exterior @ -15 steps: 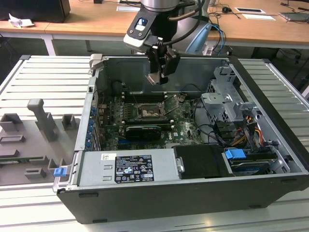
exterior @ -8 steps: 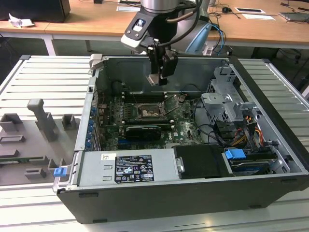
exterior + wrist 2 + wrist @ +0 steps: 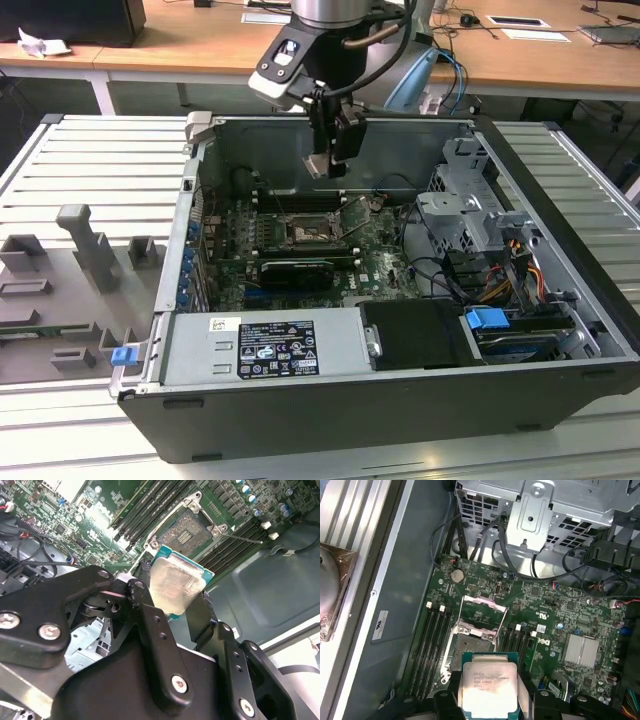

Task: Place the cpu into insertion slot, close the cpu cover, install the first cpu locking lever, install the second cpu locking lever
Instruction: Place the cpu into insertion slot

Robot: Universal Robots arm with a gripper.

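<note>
Step in hand: first one, placing the cpu. None of the later steps shows as done.

Tool [image 3: 328,160]: closed on the cpu [image 3: 318,165], fingers gripping two opposite edges. In both wrist views the chip sits pinched between the fingertips: cpu [image 3: 177,587], tool [image 3: 172,605]; cpu [image 3: 489,687], tool [image 3: 490,702].

Where it is: in the air inside the open case [image 3: 400,410], above the board [image 3: 375,262] and well apart from it. In the exterior view the slot [image 3: 305,232] lies below the tool and a little nearer the camera. Nothing touches the socket.

Slot: bare, dark grid showing [image 3: 187,530]. In the first wrist view the cpu hides its near edge [image 3: 470,642]. The cover [image 3: 484,600] looks swung up on its hinge at the far side, so the way in reads clear. Memory slots [image 3: 432,640] flank it on both sides.

Which way it points: pale metal top faces up toward the wrist, contacts down. It looks held about level. Square part, so no real long axis. Its edges run roughly parallel to the slot's sides in the first wrist view, perhaps slightly turned.

What seating calls for, as I judge it: bring the chip over the grid, square the corners to the rim, keep it level, lower gently and let go only once it lies flat. A tilted or offset drop risks the socket contacts. I cannot tell the corner marking from here.
</note>
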